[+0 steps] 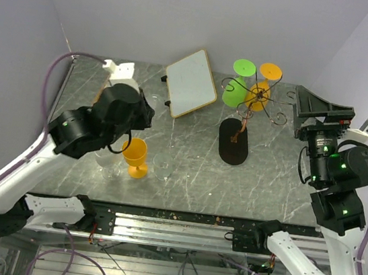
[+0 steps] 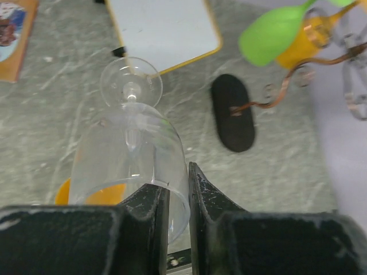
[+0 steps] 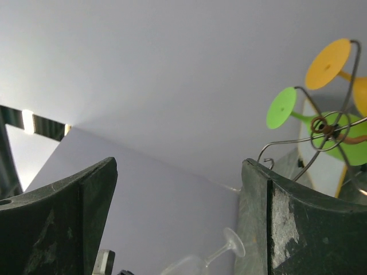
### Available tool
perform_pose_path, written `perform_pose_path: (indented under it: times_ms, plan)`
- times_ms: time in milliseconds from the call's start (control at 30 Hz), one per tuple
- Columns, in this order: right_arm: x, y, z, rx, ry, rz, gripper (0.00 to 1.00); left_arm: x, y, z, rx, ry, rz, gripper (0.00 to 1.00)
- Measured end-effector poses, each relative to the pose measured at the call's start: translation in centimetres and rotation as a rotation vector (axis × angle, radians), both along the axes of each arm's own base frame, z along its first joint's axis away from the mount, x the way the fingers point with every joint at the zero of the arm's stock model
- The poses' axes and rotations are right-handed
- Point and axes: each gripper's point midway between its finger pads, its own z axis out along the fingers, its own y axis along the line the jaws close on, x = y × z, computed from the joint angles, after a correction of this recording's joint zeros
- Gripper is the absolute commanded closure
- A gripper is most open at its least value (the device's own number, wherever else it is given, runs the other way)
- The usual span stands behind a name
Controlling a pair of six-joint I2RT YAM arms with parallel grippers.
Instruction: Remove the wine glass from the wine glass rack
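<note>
The clear wine glass (image 2: 131, 150) was off the wine glass rack (image 1: 243, 120) and in the left gripper (image 2: 179, 207), over the near-left part of the table (image 1: 185, 178), well apart from the rack. In the left wrist view the two fingers (image 2: 153, 213) were closed on one side of the bowl's wall at the rim, one inside and one outside. The bowl spread leftward from the grip.

The glass's long axis ran straight away from the gripper: rim at the fingers, then stem, then the round foot (image 2: 131, 83) at the far end, pointing toward the whiteboard (image 2: 163, 31) at the back of the table. No part of it touched the table. An orange glass (image 1: 135, 157) stood upright just beside the left gripper, its colour showing through the clear bowl.

The rack stood on its black oval base (image 1: 233, 141), with a green glass (image 1: 237, 85) and another orange one (image 1: 264, 88) hanging foot-up from its arms. The right gripper (image 3: 178, 223) hung spread wide, holding nothing, beside the rack's wire arms
</note>
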Motion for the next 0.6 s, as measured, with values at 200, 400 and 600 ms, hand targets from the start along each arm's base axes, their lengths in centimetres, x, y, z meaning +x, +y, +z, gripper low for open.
perform_pose_path:
  times_ms: [200,400,600]
  plan:
    - [-0.2,-1.2,0.0,-0.059,0.003,-0.067,0.13,2.3,0.4,-4.7,0.273,0.111,0.015,0.93]
    - [-0.3,-1.5,0.0,-0.097,0.002,-0.082,0.14,5.7,2.9,-8.2,0.357,0.235,0.038,0.93]
    - [-0.2,-1.6,-0.2,-0.120,0.010,-0.090,0.14,7.5,2.5,-12.3,0.394,0.365,-0.055,0.92]
